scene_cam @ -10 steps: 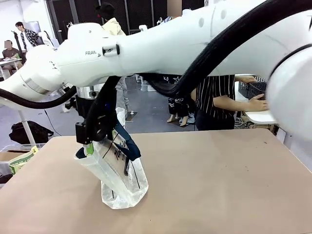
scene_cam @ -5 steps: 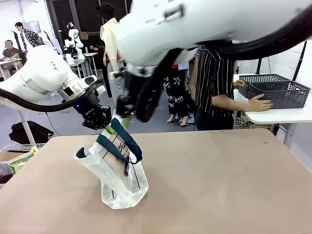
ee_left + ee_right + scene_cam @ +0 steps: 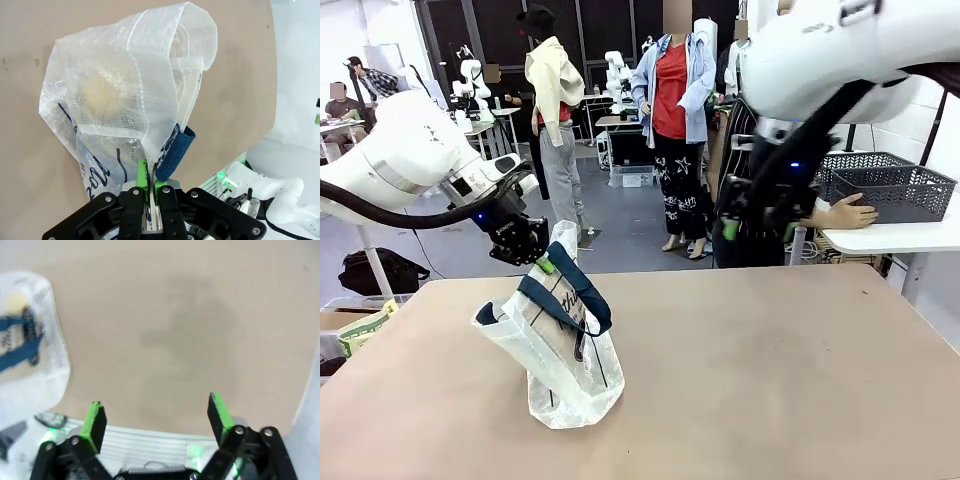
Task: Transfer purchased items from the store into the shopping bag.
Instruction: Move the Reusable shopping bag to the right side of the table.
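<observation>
Left gripper (image 3: 148, 181) pinching bag (image 3: 560, 350) rim, bag upright on table (image 3: 770, 370). Right gripper (image 3: 156, 416) spread wide, empty, over bare tabletop. Basket (image 3: 890, 190) on far side table under person's hand (image 3: 848, 211).

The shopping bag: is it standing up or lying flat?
Standing, leaning: the left tool pinches the shopping bag rim, its base on the table.

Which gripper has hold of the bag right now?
The left gripper: its green pads are pinched shut on the shopping bag at its rim. The right gripper hangs open, empty, above the table.
</observation>
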`<state>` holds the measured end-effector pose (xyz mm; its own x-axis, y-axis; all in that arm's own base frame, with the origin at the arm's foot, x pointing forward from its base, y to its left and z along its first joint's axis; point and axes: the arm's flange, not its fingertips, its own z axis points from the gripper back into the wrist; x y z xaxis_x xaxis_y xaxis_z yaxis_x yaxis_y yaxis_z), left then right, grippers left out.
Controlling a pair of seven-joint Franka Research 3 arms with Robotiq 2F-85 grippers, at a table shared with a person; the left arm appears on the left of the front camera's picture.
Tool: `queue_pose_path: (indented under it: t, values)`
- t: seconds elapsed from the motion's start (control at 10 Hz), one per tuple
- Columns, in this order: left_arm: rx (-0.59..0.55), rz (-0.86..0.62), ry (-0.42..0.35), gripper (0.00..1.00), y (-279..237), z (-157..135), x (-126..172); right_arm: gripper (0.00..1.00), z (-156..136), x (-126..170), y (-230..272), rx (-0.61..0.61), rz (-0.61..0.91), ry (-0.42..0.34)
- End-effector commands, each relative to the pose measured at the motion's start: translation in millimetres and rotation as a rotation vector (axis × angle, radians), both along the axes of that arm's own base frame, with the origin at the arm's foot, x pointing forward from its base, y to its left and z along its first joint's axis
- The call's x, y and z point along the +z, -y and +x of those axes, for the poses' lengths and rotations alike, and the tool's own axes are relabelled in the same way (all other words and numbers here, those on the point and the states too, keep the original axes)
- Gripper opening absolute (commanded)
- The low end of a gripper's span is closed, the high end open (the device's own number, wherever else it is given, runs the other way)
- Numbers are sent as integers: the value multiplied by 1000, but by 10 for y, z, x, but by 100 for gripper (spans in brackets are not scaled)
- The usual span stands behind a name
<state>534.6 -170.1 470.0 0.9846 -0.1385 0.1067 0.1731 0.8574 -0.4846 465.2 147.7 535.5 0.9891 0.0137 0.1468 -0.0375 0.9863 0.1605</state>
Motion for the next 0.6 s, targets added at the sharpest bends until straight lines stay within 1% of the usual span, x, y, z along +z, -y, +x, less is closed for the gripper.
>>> queue_pose_path:
  t: [0.0,0.1,0.2,0.3,0.4,0.5]
  values:
    - [11,31,16,0,33,-41,31,100,-45,-104,262,-196,-7,-73]
    - [11,42,17,0,45,-20,31,100,-21,-225,551,-325,-17,-116]
    - [13,55,18,0,54,-18,31,100,-58,-315,795,-434,-38,-136]
    - [11,69,22,0,62,-17,28,100,-105,-381,982,-479,-29,-156]
    - [13,71,27,0,77,-2,31,100,-106,-437,1083,-488,0,-175]
    - [28,87,31,0,110,-1,41,100,11,-362,977,-416,-26,-137]
